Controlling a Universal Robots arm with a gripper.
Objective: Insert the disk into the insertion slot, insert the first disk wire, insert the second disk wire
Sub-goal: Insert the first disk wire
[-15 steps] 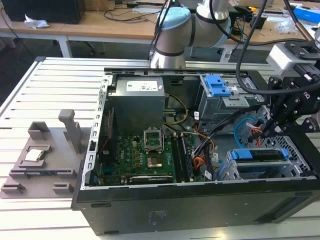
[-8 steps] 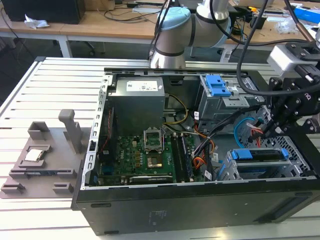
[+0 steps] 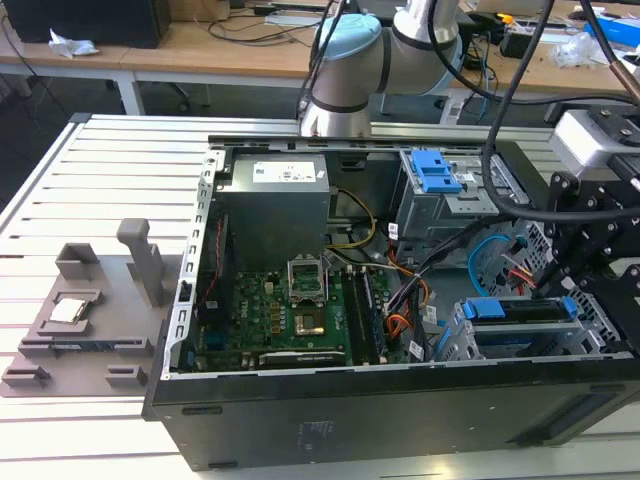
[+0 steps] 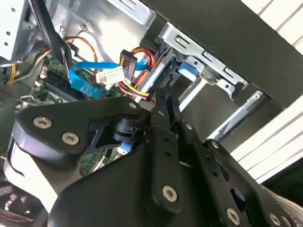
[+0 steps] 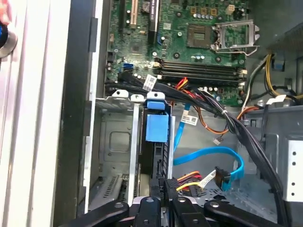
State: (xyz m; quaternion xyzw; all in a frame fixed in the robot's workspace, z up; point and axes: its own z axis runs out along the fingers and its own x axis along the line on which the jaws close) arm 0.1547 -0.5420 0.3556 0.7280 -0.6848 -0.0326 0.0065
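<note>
Disk (image 5: 157,127) sitting in insertion slot (image 5: 113,142); gripper (image 5: 165,190) holding first disk wire (image 5: 191,178). Jaws' state: closed on it. Advising squaring up, then pushing straight, gently.

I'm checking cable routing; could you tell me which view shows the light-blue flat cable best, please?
The first wrist view: the light-blue cable curves unobstructed to its plug. The second wrist view shows a short stretch of it; the exterior view, a small distant loop.
</note>
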